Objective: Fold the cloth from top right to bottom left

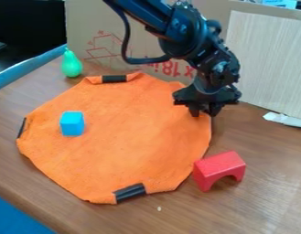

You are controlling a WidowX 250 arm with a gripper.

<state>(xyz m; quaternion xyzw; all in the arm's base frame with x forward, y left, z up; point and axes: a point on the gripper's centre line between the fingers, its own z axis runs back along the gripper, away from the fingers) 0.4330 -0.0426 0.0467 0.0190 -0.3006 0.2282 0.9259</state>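
Note:
The gripper (pixel 204 111) points down at the upper right edge of the orange cloth (pixel 128 137), low over the fabric or touching it. It hides that corner of the cloth. The cloth lies spread nearly flat on the wooden table, with black strips at its top, left and bottom edges. On its left part rests a blue cube (pixel 72 124).
A red arch block (pixel 218 169) stands beside the cloth's lower right edge. Behind the cloth's upper left is a green pear (pixel 71 64). Cardboard (pixel 91 27) and a pale panel (pixel 268 64) bound the back, with a white scrap (pixel 287 119) at the right.

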